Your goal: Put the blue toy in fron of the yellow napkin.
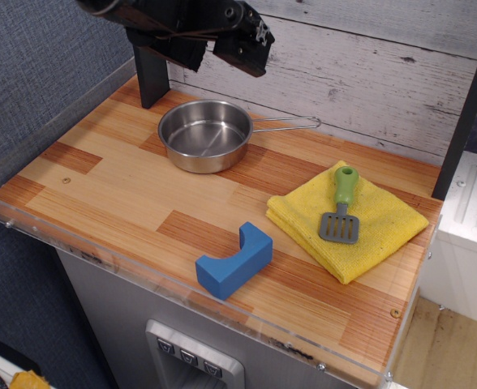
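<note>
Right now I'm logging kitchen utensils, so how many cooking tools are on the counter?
2: a steel pan at the back left, and a green-handled spatula lying on the yellow napkin at right. None looks hidden.

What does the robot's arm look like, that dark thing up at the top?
The arm is all black, built from chunky, angular blocks with hard edges. Thin black cables run along its body, and a few small pale marks show near the gripper end. Behind it stands a plain dark rectangular post. Finer detail is too dark to make out.
</note>
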